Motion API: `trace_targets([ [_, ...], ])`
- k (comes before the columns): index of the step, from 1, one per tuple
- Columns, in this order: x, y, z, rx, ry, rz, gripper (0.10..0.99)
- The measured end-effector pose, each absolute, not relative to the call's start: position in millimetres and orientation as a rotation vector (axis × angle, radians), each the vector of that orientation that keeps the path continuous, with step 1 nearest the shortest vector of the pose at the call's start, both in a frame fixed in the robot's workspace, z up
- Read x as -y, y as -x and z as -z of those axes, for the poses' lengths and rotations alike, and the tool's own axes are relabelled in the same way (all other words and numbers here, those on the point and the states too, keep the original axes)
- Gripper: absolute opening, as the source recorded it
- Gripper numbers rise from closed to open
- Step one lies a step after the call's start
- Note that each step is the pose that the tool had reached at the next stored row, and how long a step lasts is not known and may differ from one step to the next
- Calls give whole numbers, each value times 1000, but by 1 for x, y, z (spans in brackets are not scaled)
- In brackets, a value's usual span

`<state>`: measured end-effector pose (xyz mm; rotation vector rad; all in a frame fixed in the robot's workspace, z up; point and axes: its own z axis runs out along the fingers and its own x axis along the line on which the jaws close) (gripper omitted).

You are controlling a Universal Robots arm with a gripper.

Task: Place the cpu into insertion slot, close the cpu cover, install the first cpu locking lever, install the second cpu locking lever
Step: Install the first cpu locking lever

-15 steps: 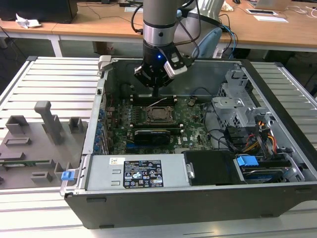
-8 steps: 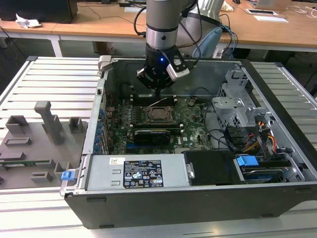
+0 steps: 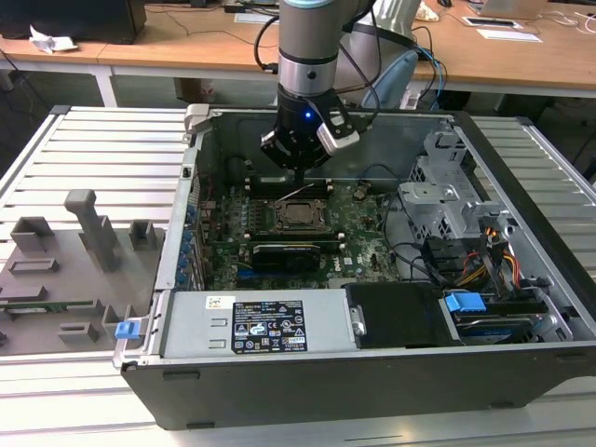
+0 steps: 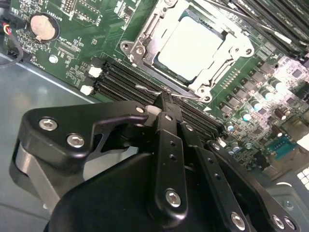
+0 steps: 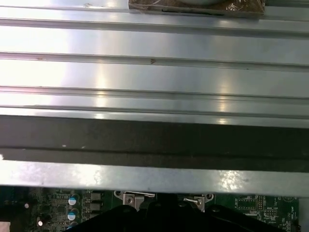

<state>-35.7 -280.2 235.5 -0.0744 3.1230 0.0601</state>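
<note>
1. Presently, the open computer case (image 3: 521,270) lies on the slatted bench (image 3: 84,149); its green motherboard (image 3: 363,233) carries the insertion slot (image 3: 300,215).
2. Seated in that slot, the cpu (image 4: 192,47) shows its pale metal top through the window of the cpu cover (image 4: 145,36), which lies flat over it.
3. One thin wire locking lever (image 4: 166,92) stands beside the socket's edge, next to the long memory slots (image 4: 120,79).
4. Fingers of the end effector (image 4: 164,104) are drawn narrow, nearly together, tips at that lever; actual contact cannot be confirmed.
5. Grey printed fixtures (image 3: 79,247) sit on the bench at the exterior view's left.
</note>
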Motion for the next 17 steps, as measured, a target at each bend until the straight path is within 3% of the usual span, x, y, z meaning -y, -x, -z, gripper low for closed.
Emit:
trace_targets([
  [17,275,20,-218,-3123,81,-58,106],
])
